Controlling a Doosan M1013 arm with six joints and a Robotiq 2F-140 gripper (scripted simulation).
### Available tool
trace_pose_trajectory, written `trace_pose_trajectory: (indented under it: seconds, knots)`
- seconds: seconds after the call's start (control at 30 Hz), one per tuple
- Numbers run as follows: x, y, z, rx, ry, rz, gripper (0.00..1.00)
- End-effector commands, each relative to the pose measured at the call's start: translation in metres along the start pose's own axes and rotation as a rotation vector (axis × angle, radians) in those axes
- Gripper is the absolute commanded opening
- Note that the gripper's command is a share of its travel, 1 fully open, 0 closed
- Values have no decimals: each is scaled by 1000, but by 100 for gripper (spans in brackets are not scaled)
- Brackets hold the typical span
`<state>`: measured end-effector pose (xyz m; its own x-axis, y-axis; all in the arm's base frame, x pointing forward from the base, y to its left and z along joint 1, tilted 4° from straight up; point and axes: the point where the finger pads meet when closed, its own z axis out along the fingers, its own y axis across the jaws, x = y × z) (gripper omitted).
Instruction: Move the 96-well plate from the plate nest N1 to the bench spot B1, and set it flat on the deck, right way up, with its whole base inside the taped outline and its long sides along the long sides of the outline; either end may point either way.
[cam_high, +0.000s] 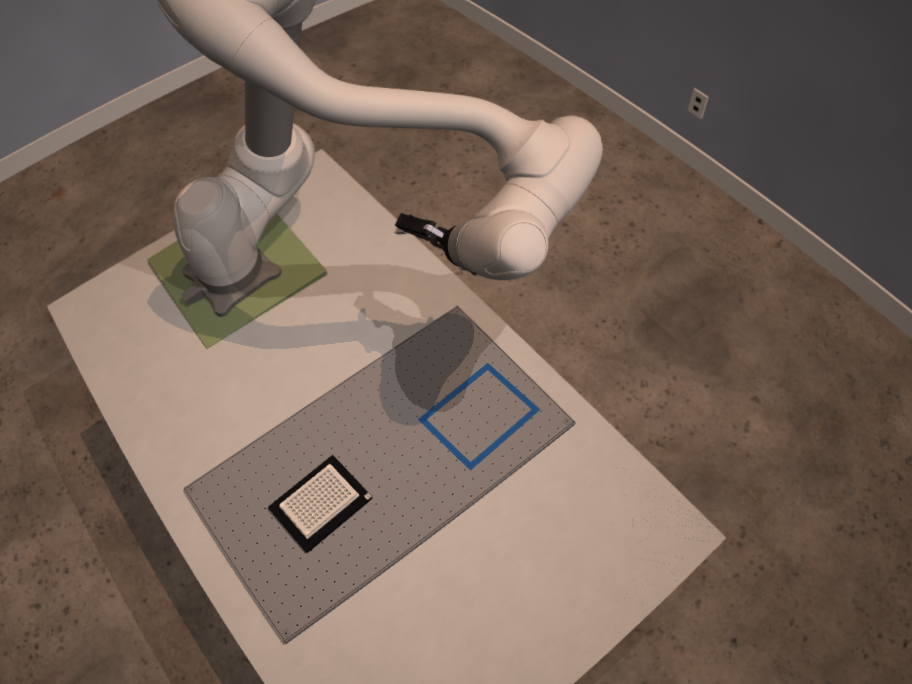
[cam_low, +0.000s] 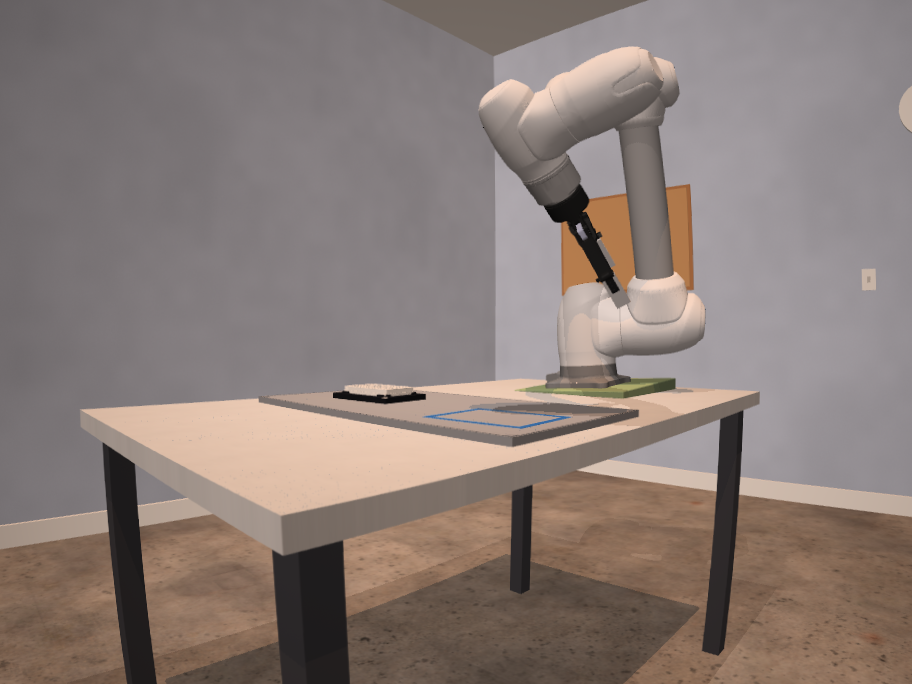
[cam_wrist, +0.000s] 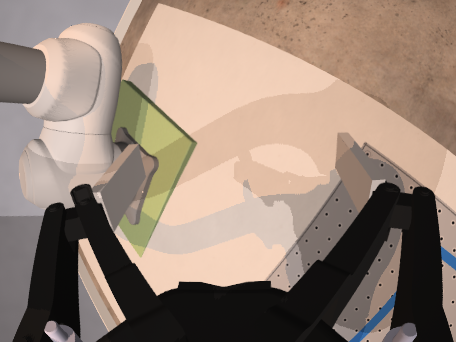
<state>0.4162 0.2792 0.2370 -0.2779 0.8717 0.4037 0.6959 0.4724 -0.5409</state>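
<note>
The white 96-well plate (cam_high: 318, 499) lies flat in the black plate nest (cam_high: 319, 502) at the near left of the grey perforated deck (cam_high: 379, 471); it also shows in the side view (cam_low: 378, 388). The blue taped outline (cam_high: 478, 415) marks the bench spot at the deck's far right and is empty; it also shows in the side view (cam_low: 497, 417). A corner of the outline (cam_wrist: 376, 329) shows in the wrist view. My gripper (cam_high: 407, 223) is open and empty, high above the table between the robot base and the deck, far from the plate. Its fingers stand spread wide in the wrist view (cam_wrist: 227, 190) and it shows in the side view (cam_low: 612, 285).
The robot base (cam_high: 221, 235) stands on a green mat (cam_high: 237, 273) at the table's far left corner. The arm's shadow falls across the deck's far end. An orange panel (cam_low: 626, 235) hangs on the wall behind the arm.
</note>
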Motion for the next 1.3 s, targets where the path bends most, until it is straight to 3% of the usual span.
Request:
trace_pose_trajectory:
  seconds: [0.0, 0.73, 0.83, 1.27]
  knots:
    - [-18, 6, -4, -35, -6, 139, 100]
    - [-101, 26, -23, -199, 21, 784, 100]
    - [-101, 26, -23, -203, 22, 799, 100]
    - [-159, 33, -36, -301, 79, 1194, 100]
